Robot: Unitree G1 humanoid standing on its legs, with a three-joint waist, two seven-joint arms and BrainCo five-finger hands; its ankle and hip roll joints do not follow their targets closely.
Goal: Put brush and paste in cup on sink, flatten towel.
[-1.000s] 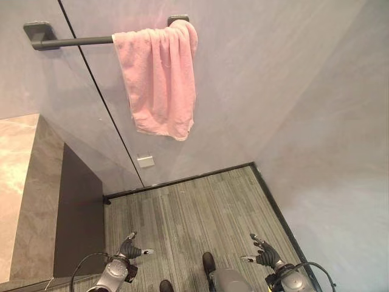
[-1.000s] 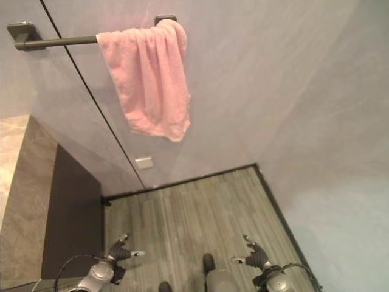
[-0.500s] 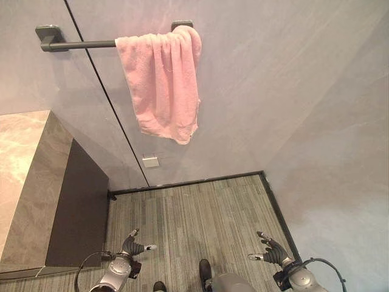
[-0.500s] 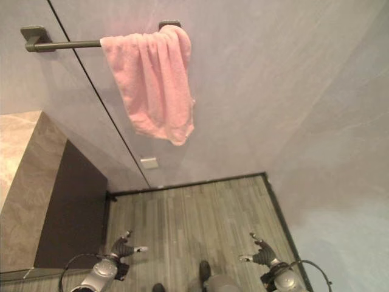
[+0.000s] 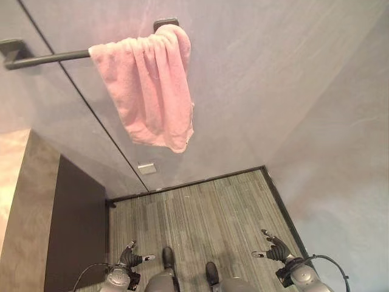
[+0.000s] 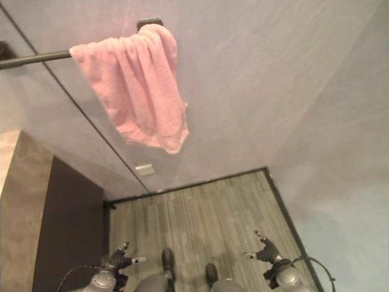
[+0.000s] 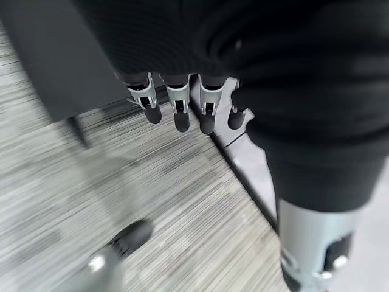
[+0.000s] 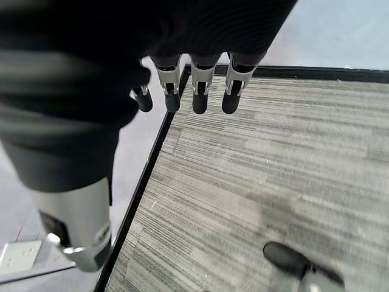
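Observation:
A pink towel (image 5: 152,85) hangs bunched and crumpled over the right end of a dark wall rail (image 5: 45,58), high on the grey wall. My left hand (image 5: 129,260) hangs low by the floor at the lower left, fingers relaxed and holding nothing; its fingers (image 7: 180,109) point down at the striped floor. My right hand (image 5: 276,250) hangs at the lower right, also open and holding nothing, with its fingers (image 8: 197,91) over the floor by the wall's dark skirting.
A stone-topped counter (image 5: 24,207) with a dark side panel (image 5: 76,231) stands at the left. A small white wall plate (image 5: 146,168) sits below the towel. Grey striped flooring (image 5: 200,213) runs between counter and the right wall.
The camera has shifted, so towel and rail now sit further left in the picture and less of the counter top shows. Both hands stay hanging low and open.

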